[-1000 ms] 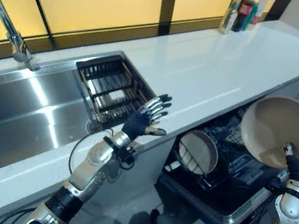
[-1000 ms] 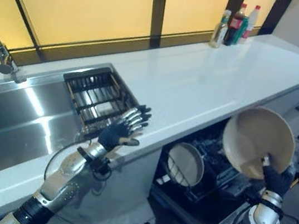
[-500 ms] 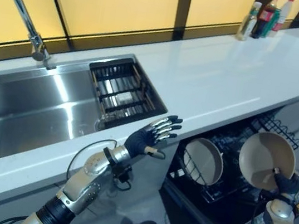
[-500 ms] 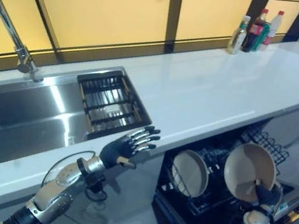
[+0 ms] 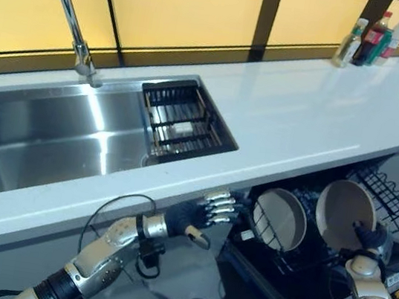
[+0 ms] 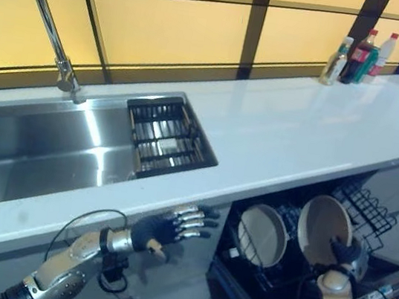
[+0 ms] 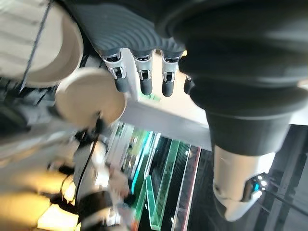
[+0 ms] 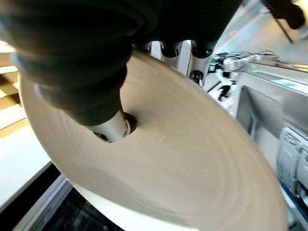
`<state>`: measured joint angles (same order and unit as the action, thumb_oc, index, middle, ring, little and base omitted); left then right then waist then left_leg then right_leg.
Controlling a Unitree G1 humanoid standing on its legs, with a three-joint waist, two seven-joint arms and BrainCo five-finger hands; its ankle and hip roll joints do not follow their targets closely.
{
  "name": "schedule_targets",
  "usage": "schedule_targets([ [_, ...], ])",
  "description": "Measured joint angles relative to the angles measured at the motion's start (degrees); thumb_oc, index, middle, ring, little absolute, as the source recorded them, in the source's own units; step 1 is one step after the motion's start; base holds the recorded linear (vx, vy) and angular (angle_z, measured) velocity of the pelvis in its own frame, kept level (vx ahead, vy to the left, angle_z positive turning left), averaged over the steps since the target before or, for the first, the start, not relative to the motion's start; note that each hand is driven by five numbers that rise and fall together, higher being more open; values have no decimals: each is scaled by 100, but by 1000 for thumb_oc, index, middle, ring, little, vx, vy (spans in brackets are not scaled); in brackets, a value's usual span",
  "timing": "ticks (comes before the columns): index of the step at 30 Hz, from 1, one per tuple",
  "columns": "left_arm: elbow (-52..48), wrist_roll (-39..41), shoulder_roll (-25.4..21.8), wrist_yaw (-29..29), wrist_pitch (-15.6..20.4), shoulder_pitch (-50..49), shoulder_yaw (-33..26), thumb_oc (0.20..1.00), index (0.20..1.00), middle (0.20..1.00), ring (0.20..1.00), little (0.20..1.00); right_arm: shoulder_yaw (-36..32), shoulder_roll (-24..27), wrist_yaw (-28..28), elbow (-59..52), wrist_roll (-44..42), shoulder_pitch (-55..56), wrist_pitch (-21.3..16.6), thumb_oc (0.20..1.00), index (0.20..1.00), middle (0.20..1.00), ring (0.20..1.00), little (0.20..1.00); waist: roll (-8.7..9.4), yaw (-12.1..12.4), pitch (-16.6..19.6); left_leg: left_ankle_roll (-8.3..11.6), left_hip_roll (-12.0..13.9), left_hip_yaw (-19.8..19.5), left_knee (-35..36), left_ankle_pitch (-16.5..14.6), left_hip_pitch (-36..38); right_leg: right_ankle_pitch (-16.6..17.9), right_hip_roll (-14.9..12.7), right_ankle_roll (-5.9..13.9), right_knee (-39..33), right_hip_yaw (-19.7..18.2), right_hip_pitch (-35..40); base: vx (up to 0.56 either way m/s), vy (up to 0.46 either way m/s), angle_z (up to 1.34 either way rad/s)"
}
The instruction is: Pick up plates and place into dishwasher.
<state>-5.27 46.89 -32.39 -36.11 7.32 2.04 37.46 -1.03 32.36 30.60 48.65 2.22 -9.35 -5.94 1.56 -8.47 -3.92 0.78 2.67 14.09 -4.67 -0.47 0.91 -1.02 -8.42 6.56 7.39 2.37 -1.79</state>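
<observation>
White surface [image 5: 300,127] runs across the scene above the open dishwasher, and everything that matters sits under its front edge. Nearest to me, my left hand [image 5: 201,214] hangs just below that edge with its fingers straight and spread, holding nothing; a second ago it was near the edge beside the sink, and it has since moved mostly sideways, toward the dishwasher.

Beside it, my right hand [image 5: 370,237] has its thumb and fingers pinched on the rim of the beige plate [image 5: 344,214], which I read clearly in the right wrist view, thumb on the face and fingers behind. That plate was held high above the open dishwasher a second ago; it has since come down and now stands nearly upright in the dishwasher rack [image 5: 384,194], just beside a second plate [image 5: 279,219] already standing there. I judge the placing nearly done: what remains is to seat it between the tines and let go, though I cannot tell whether its lower rim already rests in the rack.

Further back, beyond the surface edge, lie the sink [image 5: 35,140] with its black drain basket [image 5: 185,121], the tap [image 5: 66,13], and bottles [image 5: 373,44] at the far corner.
</observation>
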Motion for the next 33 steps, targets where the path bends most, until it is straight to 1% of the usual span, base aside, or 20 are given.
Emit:
schedule_targets([
  [5,663,-2,-26,39,-44,-216,188,1000,1000,1000,1000,1000,175,251,-19,328,217,-115,-4,200,200,200,200,200,-173,-6,25,12,-14,45,-2,-30,163,-8,10,10,7,-95,81,74,-6,-11],
  [7,822,-7,-23,127,-28,-465,172,1000,1000,1000,1000,1000,202,266,-75,340,211,-159,-4,200,200,200,200,200,-226,49,4,40,-74,-104,-99,-138,214,13,74,-2,40,-290,42,2,-88,-51],
  [8,935,-13,-5,166,-16,-585,171,1000,1000,1000,1000,1000,256,270,-141,340,210,-188,-4,200,200,200,200,200,-238,177,0,40,-124,-328,-165,-251,257,60,133,-16,34,-462,1,-18,-98,-86],
  [9,1025,-17,-14,189,-15,-668,158,1000,1000,1000,1000,1000,338,270,-168,317,206,-194,-5,200,200,200,200,200,-229,313,-6,39,-141,-428,-246,-347,239,124,164,-26,11,-536,-44,-32,-102,-95],
  [11,1290,-93,-26,190,-12,-720,28,1000,1000,1000,1000,1000,414,232,-167,294,146,-191,-2,200,200,200,200,200,-134,440,-106,52,-75,-468,-434,-467,145,166,146,-58,-17,-457,-56,-87,-117,-50],
  [14,1476,-129,-33,99,-25,-670,-198,1000,1000,1000,1000,1000,393,227,-89,248,-146,-192,3,200,200,200,200,200,-11,449,-201,39,6,-522,-917,-626,-232,173,138,-47,23,-298,-260,-53,-97,2],
  [15,1575,-208,-27,5,-29,-639,-292,1000,1000,1000,1000,1000,392,210,-61,153,-193,-191,4,200,200,200,200,200,-5,449,-288,12,15,-535,-1063,-675,-300,196,141,-50,99,-300,-280,5,-52,5],
  [17,1806,-523,-32,-64,-43,-641,-325,1000,1000,1000,1000,1000,396,171,-25,-179,-189,-137,23,200,200,200,200,200,64,428,-423,1,44,-518,-1352,-833,-414,213,149,-56,193,-333,-354,7,-35,-5],
  [18,1836,-629,-37,-77,-44,-656,-333,1000,1000,1000,1000,1000,398,167,-2,-483,-186,-76,41,200,200,200,200,200,31,455,-460,-26,67,-517,-1496,-899,-475,212,153,-50,216,-339,-354,17,-38,-10],
  [20,1936,-793,-31,-122,-43,-651,-348,1000,1000,1000,1000,1000,401,130,-3,-902,-165,26,42,200,200,200,200,200,62,394,-518,-62,103,-497,-1746,-1042,-576,206,165,-20,271,-370,-383,31,-60,-6],
  [23,2256,-817,-9,-129,-43,-654,-535,1000,1000,1000,1000,1000,398,30,-2,-1042,-136,65,49,200,200,200,200,200,169,314,-611,-105,132,-469,-1976,-1196,-573,159,135,34,381,-421,-347,71,-108,-5],
  [25,2456,-1024,26,-102,-45,-643,-692,1000,1000,1000,1000,1000,398,-36,-3,-1054,-21,100,70,200,200,200,200,200,221,301,-692,-126,162,-462,-2113,-1276,-587,134,142,57,456,-453,-339,68,-153,-5],
  [28,2622,-1423,57,-100,-66,-645,-880,1000,1000,1000,1000,1000,392,-41,-2,-1209,55,319,145,200,200,200,200,200,237,304,-742,-135,230,-500,-2378,-1392,-725,134,202,47,529,-469,-354,31,-154,1],
  [30,2649,-1603,45,-103,-146,-637,-960,1000,1000,1000,1000,1000,390,-39,1,-1211,58,347,197,200,200,200,200,200,228,322,-795,-133,294,-532,-2575,-1483,-816,107,246,33,596,-444,-368,3,-163,4],
  [33,2655,-1715,-57,-101,-307,-575,-949,1000,1000,1000,1000,1000,391,-23,98,-1209,59,343,263,200,200,200,200,200,236,333,-825,-171,308,-649,-2798,-1538,-1070,72,251,72,659,-355,-474,-67,-177,15],
])
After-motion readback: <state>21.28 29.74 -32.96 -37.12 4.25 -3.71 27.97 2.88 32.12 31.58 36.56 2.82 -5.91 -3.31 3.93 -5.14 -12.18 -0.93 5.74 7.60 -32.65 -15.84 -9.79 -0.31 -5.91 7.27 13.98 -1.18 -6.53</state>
